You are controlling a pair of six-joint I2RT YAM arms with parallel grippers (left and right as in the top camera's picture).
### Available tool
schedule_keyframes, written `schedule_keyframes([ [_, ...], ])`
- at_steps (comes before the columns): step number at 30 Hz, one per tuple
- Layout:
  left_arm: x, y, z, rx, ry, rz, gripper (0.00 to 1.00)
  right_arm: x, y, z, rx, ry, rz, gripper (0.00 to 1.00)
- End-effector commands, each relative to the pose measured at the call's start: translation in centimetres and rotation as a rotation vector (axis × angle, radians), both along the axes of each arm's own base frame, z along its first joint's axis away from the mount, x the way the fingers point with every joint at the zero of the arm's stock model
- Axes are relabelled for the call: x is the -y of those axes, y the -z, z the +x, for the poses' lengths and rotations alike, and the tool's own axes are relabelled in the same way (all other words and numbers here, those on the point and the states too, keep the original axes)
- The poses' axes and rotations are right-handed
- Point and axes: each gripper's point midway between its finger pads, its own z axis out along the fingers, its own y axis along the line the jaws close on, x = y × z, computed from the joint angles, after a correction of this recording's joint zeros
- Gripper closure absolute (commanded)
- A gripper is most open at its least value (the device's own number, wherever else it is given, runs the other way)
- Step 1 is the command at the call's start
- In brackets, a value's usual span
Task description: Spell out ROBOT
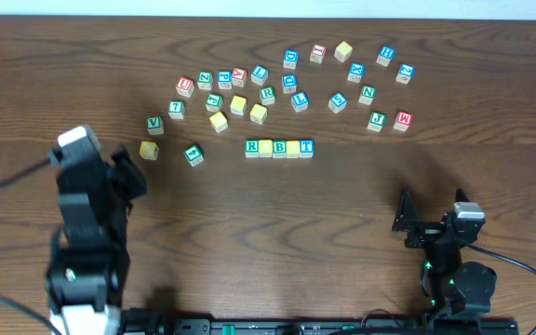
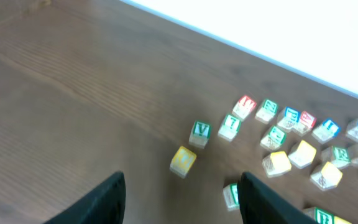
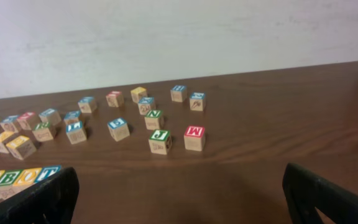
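Observation:
The ROBOT row (image 1: pixel 279 147) lies at mid-table, cubes touching: green-framed R (image 1: pixel 251 147), yellow (image 1: pixel 265 147), green-framed B (image 1: pixel 279 148), yellow (image 1: pixel 293 148), blue-framed T (image 1: pixel 306 147). In the right wrist view the row (image 3: pixel 17 177) shows at the far left, its R end cut off. My left gripper (image 1: pixel 128 172) hovers at the left, well away from the row. Its fingers are apart over bare wood (image 2: pixel 182 202), so it is open and holds nothing. My right gripper (image 1: pixel 433 208) rests near the front right, wide open and empty (image 3: pixel 179 199).
Several loose letter cubes are scattered behind the row (image 1: pixel 291 79). A yellow cube (image 2: pixel 183 160), a green V cube (image 2: pixel 199 132) and another green cube (image 2: pixel 230 195) lie just ahead of the left gripper. A red M cube (image 3: pixel 194 138) and a green J cube (image 3: pixel 160 141) sit ahead of the right gripper.

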Motion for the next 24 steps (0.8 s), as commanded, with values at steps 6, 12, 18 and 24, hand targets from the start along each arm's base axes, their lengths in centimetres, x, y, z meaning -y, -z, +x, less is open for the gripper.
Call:
schedule_keyframes([
  [6, 0.5, 2.5, -2.4, 0.236, 0.031, 0.057, 0.43, 0.0, 0.1, 0.0, -0.003, 0.0, -0.005, 0.01],
  [12, 2.8, 4.2, -3.3, 0.312, 0.247, 0.304, 0.43, 0.0, 0.1, 0.0, -0.003, 0.0, -0.005, 0.01],
  [18, 4.1, 6.5, -3.5, 0.288, 0.38, 0.483, 0.43, 0.0, 0.1, 0.0, -0.003, 0.0, -0.005, 0.01],
  [24, 4.1, 9.0, -3.8, 0.247, 0.398, 0.507, 0.02, 0.0, 0.1, 0.0, -0.003, 0.0, -0.005, 0.01],
])
